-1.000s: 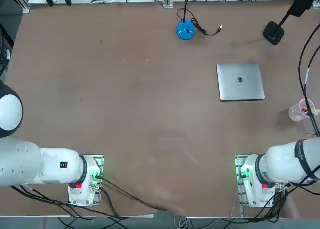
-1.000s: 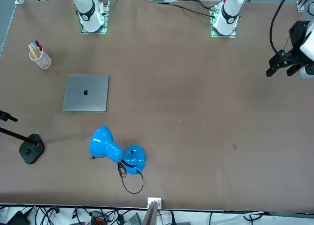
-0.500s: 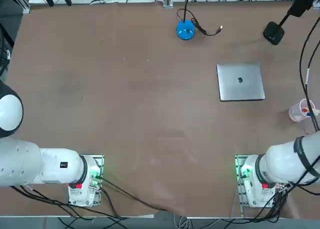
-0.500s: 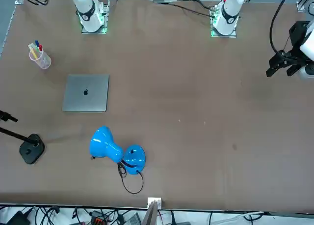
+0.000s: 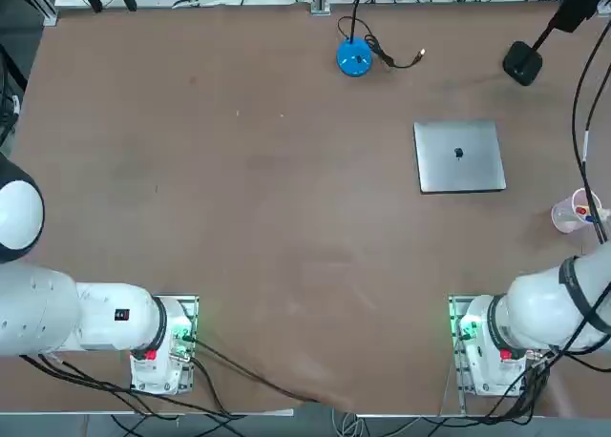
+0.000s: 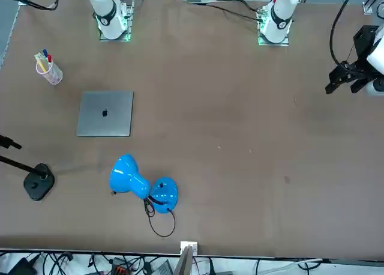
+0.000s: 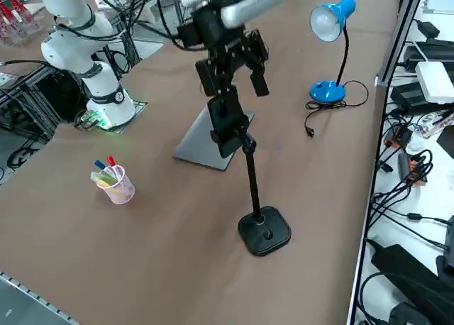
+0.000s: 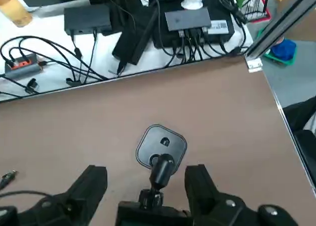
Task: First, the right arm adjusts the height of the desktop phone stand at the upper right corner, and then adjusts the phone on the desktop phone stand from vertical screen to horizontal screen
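Up at the table's far right corner, the desktop phone stand (image 5: 522, 63) stands with its black base on the brown tabletop (image 7: 170, 218), and the right gripper (image 8: 147, 169) is right at its upper end! The wrist view gives us the jaws: wide apart, one finger on each side of the stand's pole, with the square base showing beyond. Whether either finger touches the stand, I can't tell. The phone? I can't pick it out for certain in any view.

Now the side view brings what the overhead one misses: the slim pole rising from the base to the dark gripper, which partly covers the silver laptop (image 7: 206, 144). From overhead, that laptop lies closed and fully visible, while the right arm (image 5: 544, 308) runs out of frame. Across the table, the front view catches the blue lamp's (image 6: 129, 176) whole head; overhead shows its round base but cuts the head off. And the pen cup (image 7: 119, 186) holds its markers near the laptop.
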